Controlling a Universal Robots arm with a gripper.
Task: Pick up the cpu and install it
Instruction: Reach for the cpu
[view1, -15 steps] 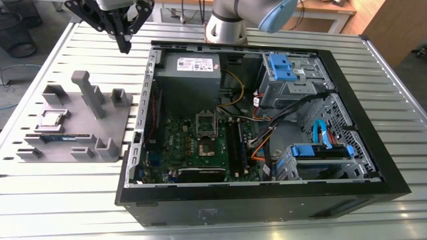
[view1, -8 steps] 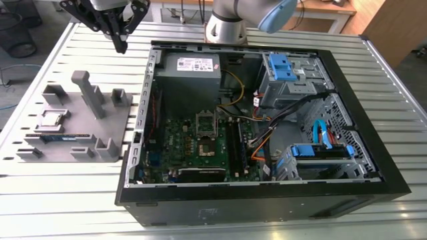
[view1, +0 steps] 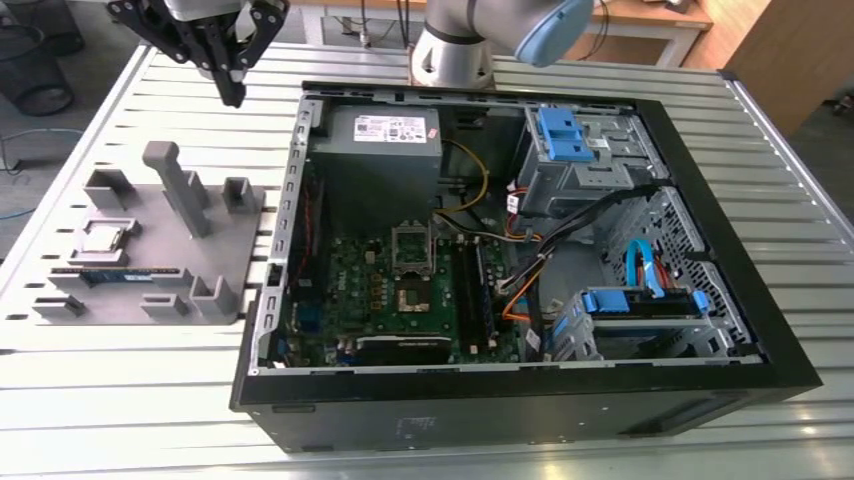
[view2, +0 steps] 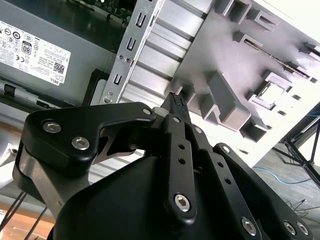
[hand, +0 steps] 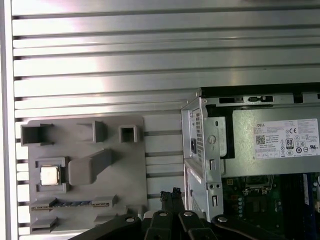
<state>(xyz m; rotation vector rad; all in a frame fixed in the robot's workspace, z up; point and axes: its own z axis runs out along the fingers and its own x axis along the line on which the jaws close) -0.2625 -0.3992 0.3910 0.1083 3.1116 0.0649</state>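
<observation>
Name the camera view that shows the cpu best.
The first wrist view: it looks straight down on the cpu, seated in the grey tray. The exterior view shows it small and slanted; the second wrist view shows it glare-washed.

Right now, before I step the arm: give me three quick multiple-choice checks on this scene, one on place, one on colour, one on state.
1. Where is the cpu?
A) in the motherboard socket
B) in a recess of the grey tray
C) inside a drive bay

2. What colour are the drive brackets in the case?
A) red
B) yellow
C) blue

3. What is the end effector holding?
A) nothing
B) a cable
C) a memory stick

Answers:
1 B: the exterior view shows it seated in the tray, on that view's left of the case.
2 C: the brackets are blue plastic.
3 A: its fingers meet with nothing between them, up away from the tray.
</observation>
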